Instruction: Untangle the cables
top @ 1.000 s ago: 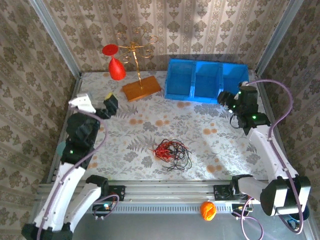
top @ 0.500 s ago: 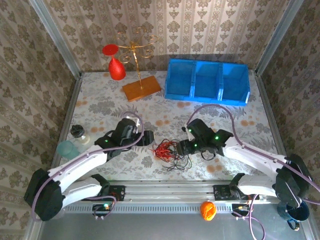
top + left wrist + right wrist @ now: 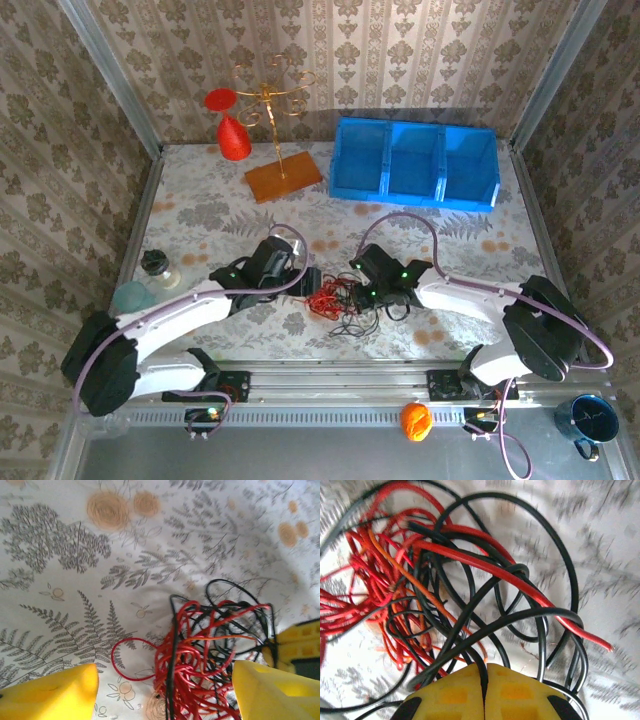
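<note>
Pinching together, the yellow fingers of my right end effector leave no gap. A black strand of the cables runs straight into the seam between them, so I am clamped on that strand at the right edge of the tangle. Around those fingertips, black loops cross over a thick red wire, and thinner red strands and one orange-yellow strand bunch up to the left.

My left end effector has its fingers spread apart, one on each side of the red bundle, which lies between them. I cannot tell whether either finger touches a wire.

From above, my two end effectors meet the tangle from opposite sides, near the front middle of the floral tabletop. Well beyond it, a blue three-compartment bin stands at the far right, and a gold wire stand rises from a wooden base at the far left. A small dark-lidded jar sits near the left edge. An orange ball rests on the front rail, and a blue mug stands below the near right corner.
</note>
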Robot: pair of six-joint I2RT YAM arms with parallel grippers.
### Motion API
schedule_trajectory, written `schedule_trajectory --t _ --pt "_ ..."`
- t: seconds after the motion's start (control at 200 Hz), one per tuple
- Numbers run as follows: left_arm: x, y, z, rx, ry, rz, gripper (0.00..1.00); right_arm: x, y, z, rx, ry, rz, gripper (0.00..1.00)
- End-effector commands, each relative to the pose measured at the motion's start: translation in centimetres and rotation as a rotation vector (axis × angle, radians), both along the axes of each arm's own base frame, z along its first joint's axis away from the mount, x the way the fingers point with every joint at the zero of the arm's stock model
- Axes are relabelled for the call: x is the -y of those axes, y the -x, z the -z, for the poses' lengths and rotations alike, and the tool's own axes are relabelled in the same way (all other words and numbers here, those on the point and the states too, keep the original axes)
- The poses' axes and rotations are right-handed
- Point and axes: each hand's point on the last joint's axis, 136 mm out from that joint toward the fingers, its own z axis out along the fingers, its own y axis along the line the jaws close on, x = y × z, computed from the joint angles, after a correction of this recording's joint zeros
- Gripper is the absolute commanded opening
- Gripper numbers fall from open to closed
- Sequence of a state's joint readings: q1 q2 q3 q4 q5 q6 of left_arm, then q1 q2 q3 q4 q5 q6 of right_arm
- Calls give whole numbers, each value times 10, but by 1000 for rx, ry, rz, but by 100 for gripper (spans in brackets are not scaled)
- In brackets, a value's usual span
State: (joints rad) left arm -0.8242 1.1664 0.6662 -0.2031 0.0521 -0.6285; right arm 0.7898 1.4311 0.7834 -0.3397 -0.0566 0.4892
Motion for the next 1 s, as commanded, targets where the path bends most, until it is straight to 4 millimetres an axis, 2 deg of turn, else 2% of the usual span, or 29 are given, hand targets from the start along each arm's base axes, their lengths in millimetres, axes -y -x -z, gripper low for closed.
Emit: schedule_trajectory --t 0.0,0.145,0.26,0.305,0.36,0.39,0.495,0.585,0.61,0.63,0.665,0.805,0.925,0.995 --pt "-11 -6 -19 71 -1 -31 73 -3 -48 -39 204 34 26 0" --pt "-18 -8 -26 72 17 -59 73 -4 -76 -73 300 35 -10 0" --pt "-20 -7 -26 66 28 -68 73 -3 -92 -81 301 27 -31 0" --pt "-20 -7 -25 64 30 -73 73 0 -95 -78 278 26 -30 7" --pt "-19 -7 -23 56 33 -77 73 5 -98 -73 248 37 -25 24" --pt "-19 -7 -22 50 32 -77 73 8 -98 -71 241 50 -22 31" --pt "-16 -7 -19 32 29 -70 73 22 -92 -73 242 79 -2 43" --pt "-15 -9 -16 29 16 -69 73 31 -82 -82 258 64 10 43" --pt "-15 -10 -16 30 11 -68 73 33 -80 -80 250 71 18 44" --pt "-14 -11 -16 31 7 -66 73 37 -78 -90 272 60 34 45" --pt "-13 -13 -15 33 -1 -65 73 44 -77 -94 282 64 67 47" --pt "-6 -25 -10 28 -38 -67 74 60 -76 -101 284 74 196 43" --pt "1 -40 -3 26 -61 -76 74 38 -69 -105 259 20 165 34" --pt "3 -50 4 23 -54 -94 74 21 -66 -104 251 -4 126 33"
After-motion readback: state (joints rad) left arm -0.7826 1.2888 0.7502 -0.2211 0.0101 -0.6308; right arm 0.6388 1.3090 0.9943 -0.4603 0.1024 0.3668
